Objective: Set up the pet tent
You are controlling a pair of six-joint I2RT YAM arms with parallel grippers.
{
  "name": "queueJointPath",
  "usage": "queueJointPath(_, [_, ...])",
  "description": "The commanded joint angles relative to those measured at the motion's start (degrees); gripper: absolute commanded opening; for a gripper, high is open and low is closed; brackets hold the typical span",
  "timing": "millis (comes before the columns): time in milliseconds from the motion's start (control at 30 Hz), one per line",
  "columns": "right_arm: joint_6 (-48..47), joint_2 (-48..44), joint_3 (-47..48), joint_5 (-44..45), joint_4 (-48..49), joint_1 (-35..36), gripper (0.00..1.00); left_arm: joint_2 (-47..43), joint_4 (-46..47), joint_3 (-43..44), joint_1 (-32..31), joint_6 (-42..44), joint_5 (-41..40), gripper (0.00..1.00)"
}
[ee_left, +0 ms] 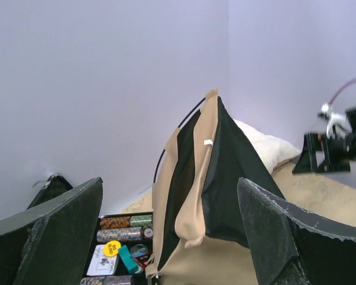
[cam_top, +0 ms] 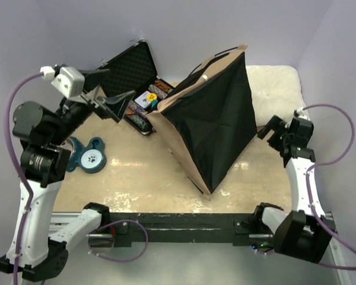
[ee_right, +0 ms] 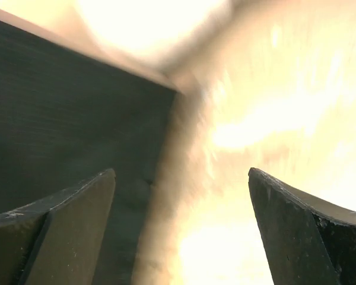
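The tent (cam_top: 210,119) stands mid-tabletop (cam_top: 142,172), tipped on its side with its black floor facing the arms — not yet on its base. Both grippers are spread and empty: the left gripper (cam_top: 110,89) is raised clear, and the right gripper (cam_top: 269,127) sits low beside the tent, likely placed to tip it.

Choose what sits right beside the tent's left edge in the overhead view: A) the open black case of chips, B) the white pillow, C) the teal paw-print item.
A: the open black case lies next to the pet tent on its left; the white pillow is behind its right side, the teal item farther left.
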Motion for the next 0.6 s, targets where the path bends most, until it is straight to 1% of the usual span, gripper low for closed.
queueJointPath(0, [7.0,2.9,-9.8,-11.5,7.6,-4.3,0.98,3.7,3.6,4.6,0.4,-5.0,0.7,1.0])
queueJointPath(67, [8.4,4.5,-14.1,-18.6,12.7,-4.3,0.99,4.6,3.9,5.1,0.4,-5.2,1.1,1.0])
queueJointPath(133, [11.1,5.3,-19.1,-23.8,22.3,-4.3,0.98,5.2,3.7,5.2,0.4,-4.6,1.2,1.0])
queueJointPath(200, [12.6,5.5,-21.9,-25.5,29.6,-4.3,0.98,5.6,3.1,5.2,0.5,-3.8,1.3,1.0])
queueJointPath(267, [14.3,9.4,-23.6,-27.6,34.6,-4.4,0.96,6.1,2.8,5.1,0.5,-3.1,1.1,1.0])
queueJointPath(333, [14.9,13.7,-23.3,-30.4,39.0,-4.3,0.91,6.5,2.8,5.2,0.5,-2.3,1.2,1.0])
queueJointPath(400, [18.4,18.7,-24.2,-34.6,46.1,-4.3,0.85,6.5,2.4,4.6,0.5,-1.5,1.0,1.0])
queueJointPath(467, [19.3,22.0,-23.5,-35.1,49.0,-4.1,0.77,6.2,2.0,3.9,0.5,-1.0,0.4,1.0])
queueJointPath(533, [18.1,22.3,-22.3,-36.1,49.3,-4.0,0.59,5.8,1.5,3.0,0.5,-0.3,0.2,1.0])
queueJointPath(567, [17.7,22.1,-21.5,-36.8,48.6,-4.0,0.53,5.5,1.4,2.6,0.5,-0.1,-0.3,1.0])
